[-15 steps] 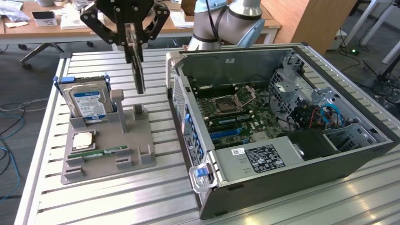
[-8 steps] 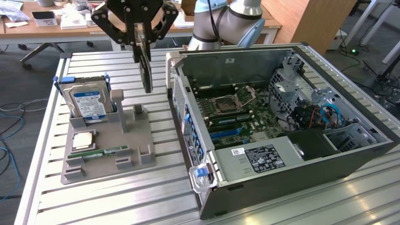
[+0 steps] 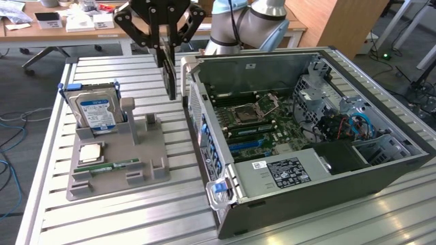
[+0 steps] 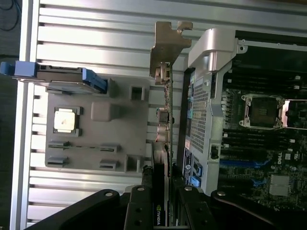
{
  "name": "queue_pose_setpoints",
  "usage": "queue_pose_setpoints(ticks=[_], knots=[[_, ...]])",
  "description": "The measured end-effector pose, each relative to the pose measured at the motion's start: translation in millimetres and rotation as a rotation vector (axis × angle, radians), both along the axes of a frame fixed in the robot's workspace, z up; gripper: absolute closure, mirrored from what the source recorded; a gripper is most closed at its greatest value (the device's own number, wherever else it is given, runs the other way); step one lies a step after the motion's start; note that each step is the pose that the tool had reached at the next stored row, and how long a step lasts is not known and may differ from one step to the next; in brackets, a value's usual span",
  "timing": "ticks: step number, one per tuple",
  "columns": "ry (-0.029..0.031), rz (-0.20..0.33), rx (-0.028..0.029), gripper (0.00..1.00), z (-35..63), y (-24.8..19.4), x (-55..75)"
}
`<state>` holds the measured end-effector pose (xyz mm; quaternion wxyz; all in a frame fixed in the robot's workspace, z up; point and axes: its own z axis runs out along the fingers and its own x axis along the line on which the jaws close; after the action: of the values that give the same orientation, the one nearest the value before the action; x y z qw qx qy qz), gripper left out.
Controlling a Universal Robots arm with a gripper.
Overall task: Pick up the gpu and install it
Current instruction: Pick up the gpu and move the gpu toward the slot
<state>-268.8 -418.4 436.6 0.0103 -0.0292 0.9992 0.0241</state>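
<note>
Transfer is being made: thin dark silver-bracketed gpu (image 3: pixel 171 76) is being clamped in black gripper (image 3: pixel 168 46) beside grey case (image 3: pixel 225 204); alignment with blue motherboard slot (image 3: pixel 246 146) is being required.

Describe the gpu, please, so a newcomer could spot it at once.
Start at the open computer case on the slatted table. Beside its wall, toward the exterior view's left, the tool holds the gpu, a thin dark card hanging on edge. Unlike the blue-labelled hard drive in the grey holder, it is off the table.

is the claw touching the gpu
Touching. The wrist view shows the claw clamped on both faces of the gpu, with no gap.
</note>
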Motion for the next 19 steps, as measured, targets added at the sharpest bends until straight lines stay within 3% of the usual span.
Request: queue_pose_setpoints(ticks=[19], knots=[[0.0,0.0,0.0009,0.74,0.0,0.0,57.1]])
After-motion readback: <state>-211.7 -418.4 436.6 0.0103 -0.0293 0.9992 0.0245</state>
